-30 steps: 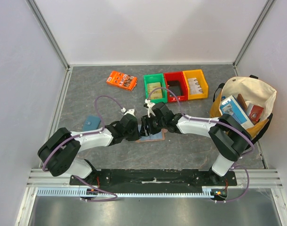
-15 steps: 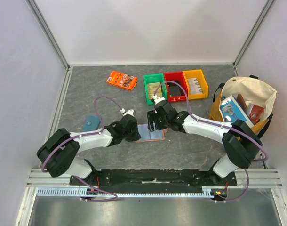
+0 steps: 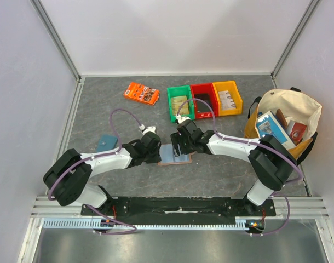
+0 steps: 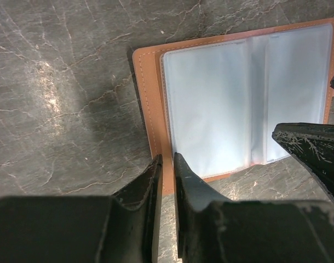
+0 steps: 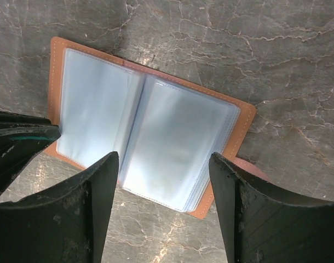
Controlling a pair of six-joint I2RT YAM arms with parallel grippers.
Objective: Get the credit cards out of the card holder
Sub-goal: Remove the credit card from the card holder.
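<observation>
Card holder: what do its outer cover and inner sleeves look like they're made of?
The card holder's cover looks like matte tan leather, real or imitation, with a stitched edge. Its sleeves look like thin clear plastic: glossy, glare-bright, stacked edges visible.

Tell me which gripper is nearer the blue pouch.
Left. The left gripper is at the card holder edge facing the blue pouch; the right gripper hovers farther right.

orange packet (image 3: 141, 93) | green bin (image 3: 171, 102), red bin (image 3: 202, 87), yellow bin (image 3: 237, 102) side by side | canvas bag (image 3: 298, 104) right | teal pouch (image 3: 106, 143) left
</observation>
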